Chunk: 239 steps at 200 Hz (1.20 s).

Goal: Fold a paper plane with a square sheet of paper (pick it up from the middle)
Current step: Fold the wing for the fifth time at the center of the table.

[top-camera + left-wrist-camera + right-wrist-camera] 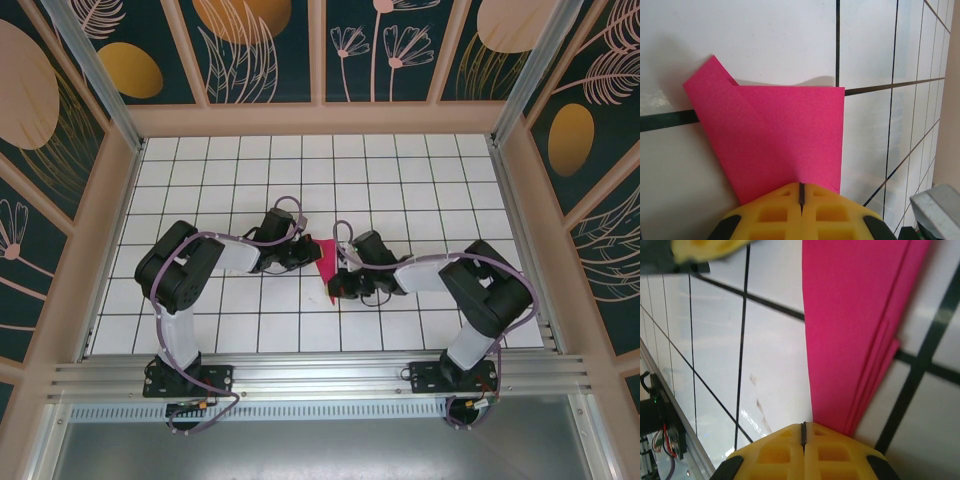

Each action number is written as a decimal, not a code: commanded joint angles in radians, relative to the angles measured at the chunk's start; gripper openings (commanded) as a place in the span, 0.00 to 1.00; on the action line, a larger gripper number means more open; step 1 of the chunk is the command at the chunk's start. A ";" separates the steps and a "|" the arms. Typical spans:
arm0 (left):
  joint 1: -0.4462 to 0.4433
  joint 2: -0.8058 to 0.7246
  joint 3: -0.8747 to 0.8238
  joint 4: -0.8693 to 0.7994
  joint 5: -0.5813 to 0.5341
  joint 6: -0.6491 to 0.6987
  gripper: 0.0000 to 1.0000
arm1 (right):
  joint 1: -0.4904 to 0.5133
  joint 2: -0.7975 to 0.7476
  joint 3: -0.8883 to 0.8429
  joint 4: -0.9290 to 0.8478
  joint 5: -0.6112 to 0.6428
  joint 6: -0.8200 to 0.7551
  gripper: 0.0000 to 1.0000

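1. My left gripper [801, 190] has its yellow fingers pressed together along a thin seam. It grips nothing.
2. A folded sheet of thin magenta-pink paper [785, 140] lies flat on the white grid-tiled table [400, 180]. Its near edge runs under those fingertips. I cannot tell whether they press on it.
3. My right gripper [803, 429] is closed almost as tightly, most likely on the paper. The paper's stacked folded edges reach its tips, just to one side of the seam.
4. From above, the paper [324, 265] sits mid-table between my two grippers. Its long axis runs roughly from my bases towards the far wall.
5. One folded flap's corner juts out past the far edge, towards my left. I cannot make out which end is the pointed one.
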 commanded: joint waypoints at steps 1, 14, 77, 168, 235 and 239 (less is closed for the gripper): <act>0.017 0.027 -0.032 -0.076 -0.131 0.024 0.00 | 0.016 -0.007 -0.091 -0.055 -0.035 0.013 0.04; 0.018 0.023 -0.034 -0.077 -0.135 0.025 0.00 | 0.017 -0.023 -0.122 -0.033 -0.058 0.026 0.04; 0.015 -0.043 -0.040 -0.050 -0.113 0.019 0.01 | 0.007 -0.247 -0.077 -0.164 0.070 -0.034 0.07; -0.002 -0.438 -0.066 -0.304 -0.351 0.030 0.57 | -0.062 -0.504 -0.096 -0.112 0.537 0.074 0.33; -0.130 -0.240 0.150 -0.548 -0.491 0.076 0.60 | -0.092 -0.479 -0.169 -0.019 0.558 0.199 0.43; -0.134 -0.229 0.157 -0.553 -0.500 0.071 0.60 | -0.093 -0.477 -0.174 -0.014 0.554 0.206 0.43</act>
